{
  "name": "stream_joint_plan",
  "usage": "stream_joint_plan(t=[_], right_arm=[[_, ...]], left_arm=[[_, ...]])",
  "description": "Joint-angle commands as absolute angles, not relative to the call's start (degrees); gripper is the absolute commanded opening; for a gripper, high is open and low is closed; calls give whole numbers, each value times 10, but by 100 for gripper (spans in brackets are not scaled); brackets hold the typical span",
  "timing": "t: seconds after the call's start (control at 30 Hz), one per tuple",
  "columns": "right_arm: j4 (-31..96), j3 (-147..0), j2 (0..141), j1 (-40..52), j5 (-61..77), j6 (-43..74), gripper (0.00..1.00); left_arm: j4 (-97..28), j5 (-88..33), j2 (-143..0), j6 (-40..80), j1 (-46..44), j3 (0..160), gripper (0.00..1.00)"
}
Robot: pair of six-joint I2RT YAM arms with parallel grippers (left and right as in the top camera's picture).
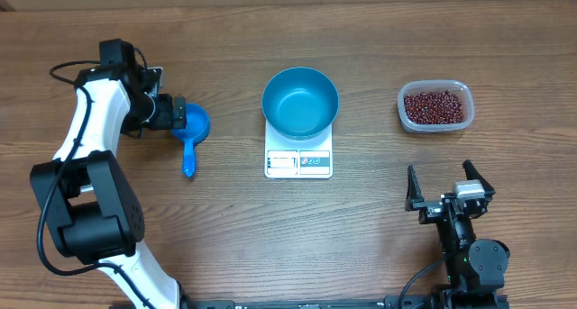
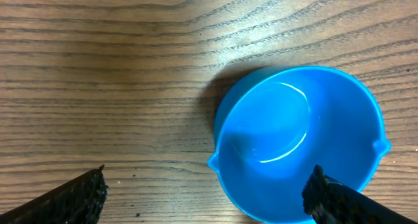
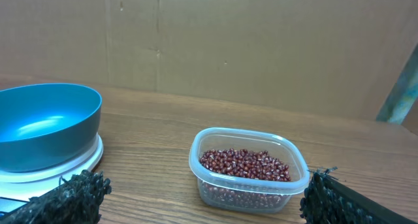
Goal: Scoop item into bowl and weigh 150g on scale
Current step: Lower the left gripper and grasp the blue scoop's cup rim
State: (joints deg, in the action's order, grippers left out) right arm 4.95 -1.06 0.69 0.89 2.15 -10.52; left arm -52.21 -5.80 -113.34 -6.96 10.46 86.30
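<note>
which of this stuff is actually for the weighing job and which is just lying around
For the job:
beans
clear tub holding them
blue scoop
light blue bowl
white scale under the bowl

Just lying about:
no loose item in view; only the cardboard backdrop

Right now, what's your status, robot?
Both open: left gripper at scoop, right gripper empty. Empty bowl on scale; beans in tub. Nothing blocking.

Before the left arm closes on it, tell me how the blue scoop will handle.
The scoop looks like thin, glossy moulded plastic: probably light, stiff and somewhat slippery in the grip. Sitting low on the smooth wooden table, it would likely skid or pivot when pushed, not tip.
</note>
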Motion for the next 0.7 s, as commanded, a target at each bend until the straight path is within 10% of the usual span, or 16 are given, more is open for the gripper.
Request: stream_joint_plan(t=[0.0, 0.67], right_arm=[[47, -4, 2, 13, 22, -106, 100], [47, -4, 2, 13, 22, -106, 100]], left_arm=[[-519, -43, -1139, -53, 102, 876, 99], [-503, -40, -1235, -53, 101, 873, 100]])
